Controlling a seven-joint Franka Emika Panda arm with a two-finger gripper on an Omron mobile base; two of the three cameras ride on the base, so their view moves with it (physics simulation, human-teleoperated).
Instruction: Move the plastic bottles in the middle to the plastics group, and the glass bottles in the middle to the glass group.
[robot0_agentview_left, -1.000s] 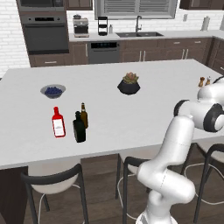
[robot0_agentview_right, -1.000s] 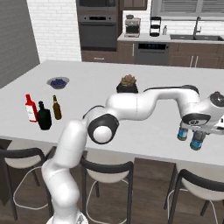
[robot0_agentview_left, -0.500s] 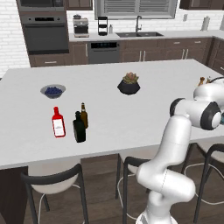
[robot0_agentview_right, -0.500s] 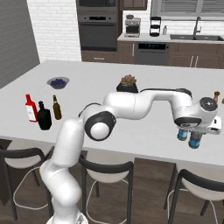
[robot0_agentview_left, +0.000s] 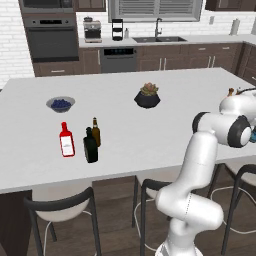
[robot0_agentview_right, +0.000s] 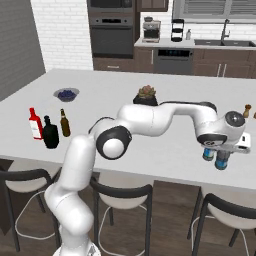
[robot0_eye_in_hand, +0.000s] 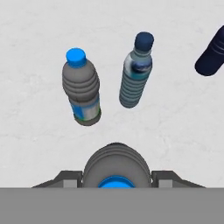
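Right now I judge I'm delivering a plastic bottle (robot0_eye_in_hand: 115, 165) to the plastics group: the gripper (robot0_eye_in_hand: 115, 181) has its fingers clamped on its ribbed clear body, blue cap facing the camera. Just beyond it stand two ribbed, blue-labelled water bottles (robot0_eye_in_hand: 81, 93). Next: lower it beside them, then let go.

a home kitchen: a wall oven (robot0_agentview_left: 52, 42) at ten o'clock, a sink (robot0_agentview_left: 159, 38) and dishwasher (robot0_agentview_left: 119, 59) at twelve, dark cabinets (robot0_agentview_left: 167, 61), white brick wall (robot0_agentview_left: 12, 47), a white island (robot0_agentview_left: 125, 105) with stools (robot0_agentview_left: 60, 210).
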